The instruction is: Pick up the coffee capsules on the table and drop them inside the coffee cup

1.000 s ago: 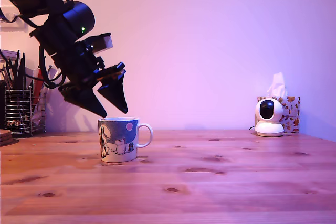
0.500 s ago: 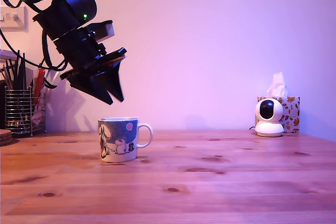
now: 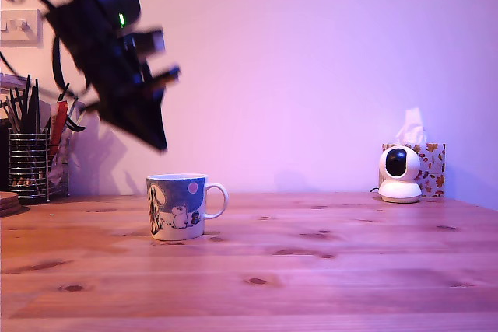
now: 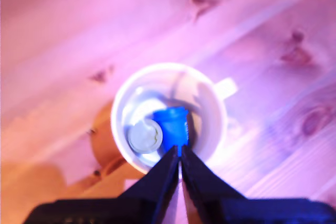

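A plain wall washed in pink-violet light backs a reddish-brown wooden bench [image 3: 327,270] with dark knots. Toward the lower left of the exterior view stands the coffee cup [image 3: 176,206], white with a dark cartoon print and a pink dot, its loop handle toward the exterior view's right. At the far left edge of that frame a wire-mesh pen holder [image 3: 28,165] is stuffed with pens, and at the far right a small white camera [image 3: 399,174] sits in front of a patterned tissue box [image 3: 429,162]. The arm hangs in the upper left of the exterior view, blurred, with the hand [image 3: 158,139] pointing down and clear above the cup, touching nothing. In the wrist view the hand [image 4: 180,162] shows in the lower middle of the frame with its two dark fingers pressed together tip to tip and nothing between them, so it is closed and empty. The same view looks straight down into the cup [image 4: 169,117], where two coffee capsules lie side by side on the bottom: the blue capsule [image 4: 171,126] on its side and a paler one [image 4: 145,135] showing its round flat end. No capsule is visible on the bare bench in either view, so the task looks finished, with nothing left to drop in.
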Available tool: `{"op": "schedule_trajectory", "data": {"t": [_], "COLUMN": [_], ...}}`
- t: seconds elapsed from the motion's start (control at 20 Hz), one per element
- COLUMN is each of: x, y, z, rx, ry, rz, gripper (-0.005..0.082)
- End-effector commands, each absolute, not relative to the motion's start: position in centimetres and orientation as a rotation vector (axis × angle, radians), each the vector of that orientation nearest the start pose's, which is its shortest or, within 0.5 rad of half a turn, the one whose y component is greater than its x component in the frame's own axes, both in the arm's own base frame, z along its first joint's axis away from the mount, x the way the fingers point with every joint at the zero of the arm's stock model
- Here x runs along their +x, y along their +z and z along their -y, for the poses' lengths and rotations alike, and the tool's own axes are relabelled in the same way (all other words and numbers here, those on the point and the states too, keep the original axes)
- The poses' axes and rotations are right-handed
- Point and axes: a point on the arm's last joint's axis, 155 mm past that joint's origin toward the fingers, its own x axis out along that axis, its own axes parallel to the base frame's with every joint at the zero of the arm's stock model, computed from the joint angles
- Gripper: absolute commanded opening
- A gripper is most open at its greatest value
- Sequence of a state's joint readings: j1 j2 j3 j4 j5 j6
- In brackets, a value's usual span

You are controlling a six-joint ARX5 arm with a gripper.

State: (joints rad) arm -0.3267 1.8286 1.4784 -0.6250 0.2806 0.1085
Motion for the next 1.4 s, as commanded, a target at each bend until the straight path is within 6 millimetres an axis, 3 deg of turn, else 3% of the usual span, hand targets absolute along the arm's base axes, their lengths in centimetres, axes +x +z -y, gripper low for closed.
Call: {"op": "schedule_trajectory", "data": {"t": [0.0, 0.3, 0.45, 0.9, 1.15, 1.35], "x": [43.0, 40.7, 38.8, 31.6, 29.0, 27.2], "y": [16.8, 23.1, 24.9, 25.5, 25.3, 26.4], "z": [20.1, 19.3, 19.2, 18.9, 18.0, 17.5], "rx": [0.124, 0.12, 0.115, 0.076, 0.075, 0.053], "ry": [-0.619, -0.622, -0.632, -0.664, -0.653, -0.658], "rz": [-0.861, -0.712, -0.641, -0.481, -0.442, -0.412], "gripper": [-0.0024, -0.0024, -0.0024, -0.0024, -0.0024, -0.0024]}}
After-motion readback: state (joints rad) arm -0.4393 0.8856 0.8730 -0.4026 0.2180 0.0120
